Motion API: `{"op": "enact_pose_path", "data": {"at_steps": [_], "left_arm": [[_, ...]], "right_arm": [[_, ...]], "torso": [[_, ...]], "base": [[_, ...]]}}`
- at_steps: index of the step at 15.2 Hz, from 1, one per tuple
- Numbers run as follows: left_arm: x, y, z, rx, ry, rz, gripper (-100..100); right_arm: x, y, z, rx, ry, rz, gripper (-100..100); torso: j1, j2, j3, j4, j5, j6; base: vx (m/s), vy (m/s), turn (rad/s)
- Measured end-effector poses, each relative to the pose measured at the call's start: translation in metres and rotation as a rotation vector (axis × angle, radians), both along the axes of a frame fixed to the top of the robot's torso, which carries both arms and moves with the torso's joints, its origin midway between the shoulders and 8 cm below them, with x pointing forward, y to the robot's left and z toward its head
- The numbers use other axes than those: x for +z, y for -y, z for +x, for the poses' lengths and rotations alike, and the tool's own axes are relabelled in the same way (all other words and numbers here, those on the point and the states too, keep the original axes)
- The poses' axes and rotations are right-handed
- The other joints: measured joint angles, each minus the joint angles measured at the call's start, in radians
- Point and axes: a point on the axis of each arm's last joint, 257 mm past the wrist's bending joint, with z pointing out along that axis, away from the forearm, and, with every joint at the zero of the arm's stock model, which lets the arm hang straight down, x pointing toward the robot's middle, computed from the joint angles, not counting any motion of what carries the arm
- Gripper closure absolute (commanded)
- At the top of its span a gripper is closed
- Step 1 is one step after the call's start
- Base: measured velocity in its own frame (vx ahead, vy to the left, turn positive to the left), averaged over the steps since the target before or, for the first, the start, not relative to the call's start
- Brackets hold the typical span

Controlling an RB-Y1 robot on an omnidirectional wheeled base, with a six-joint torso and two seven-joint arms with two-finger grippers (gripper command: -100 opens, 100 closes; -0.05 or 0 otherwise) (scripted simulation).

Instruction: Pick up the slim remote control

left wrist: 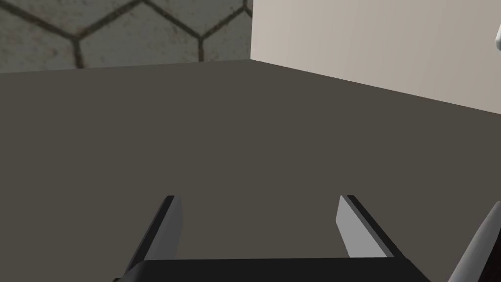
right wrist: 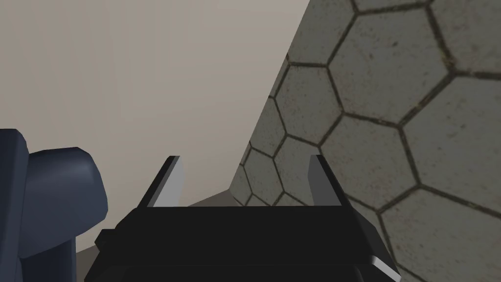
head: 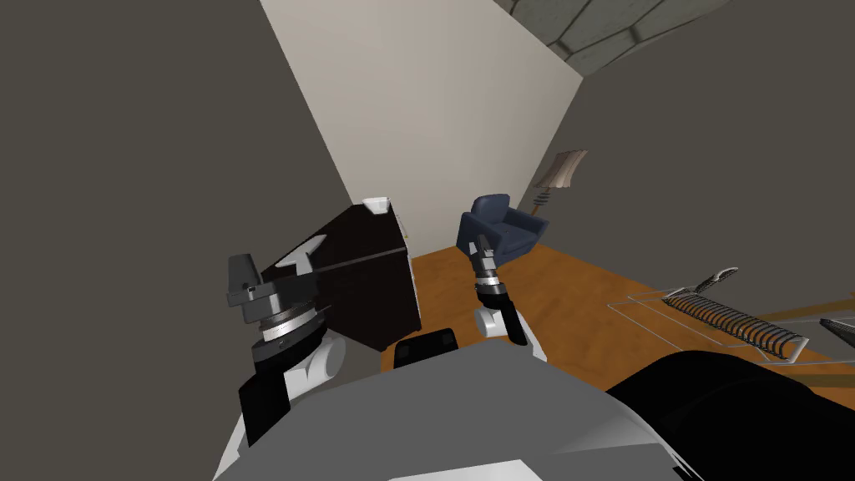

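Note:
A wire-framed chair with a ribbed dark seat stands at the far right. Both grippers are far from it. My left gripper is raised at the left, in front of a dark cabinet; in its wrist view the left gripper stands open, holds nothing and faces a flat dark grey wall. My right gripper is lifted in the middle, toward a blue armchair. The right gripper is open too, with nothing between its fingers.
The dark cabinet carries a small white object on top. A floor lamp stands behind the armchair in the corner. Wooden floor spreads between cabinet, armchair and wire-framed chair. Another dark object shows at the picture's right edge.

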Motion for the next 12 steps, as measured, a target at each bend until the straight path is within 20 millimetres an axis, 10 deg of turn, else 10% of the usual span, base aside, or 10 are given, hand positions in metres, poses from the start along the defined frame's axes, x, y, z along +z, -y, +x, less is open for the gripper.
{"op": "enact_pose_path", "data": {"at_steps": [12], "left_arm": [[-0.046, 0.05, 0.027, -0.228, -0.109, 0.109, -100]], "right_arm": [[0.0, 0.0, 0.0, 0.0, 0.0, 0.0, 0]], "torso": [[-0.004, 0.004, 0.002, 0.001, -0.001, 0.0]], "base": [[-0.048, -0.055, -0.047]]}}
